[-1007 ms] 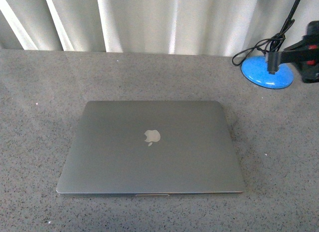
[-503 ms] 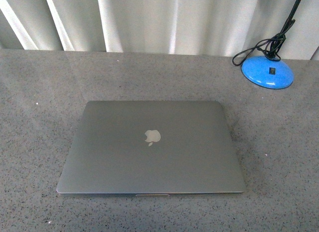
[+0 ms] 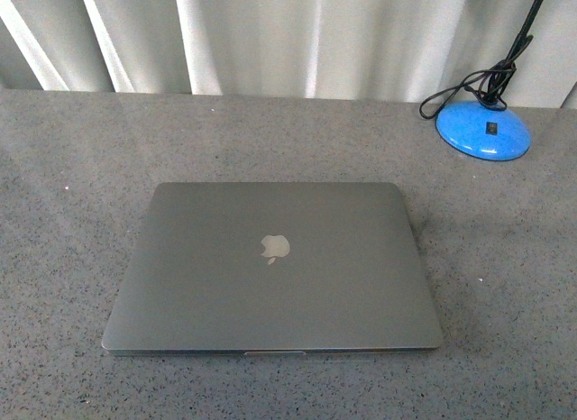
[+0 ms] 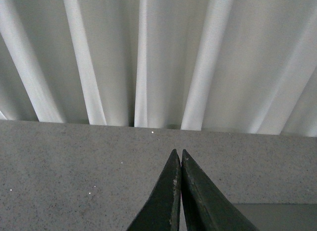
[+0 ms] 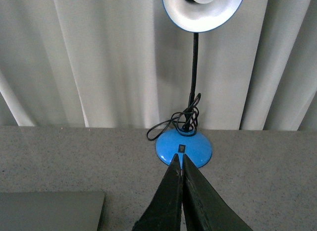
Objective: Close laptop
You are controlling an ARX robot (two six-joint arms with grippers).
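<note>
The laptop lies flat on the grey table with its lid down, the shiny apple logo facing up; no keyboard or screen shows. Neither arm shows in the front view. My left gripper is shut and empty, above bare table, with a corner of the laptop showing beside it. My right gripper is shut and empty, pointing towards the blue lamp base, with a corner of the laptop off to one side.
A desk lamp with a blue base, black cable and gooseneck stands at the back right; it also shows in the right wrist view. White curtains hang behind the table's far edge.
Earlier the right arm showed at the right edge of the front view, over the lamp base; it has left that view. The laptop has not moved.
</note>
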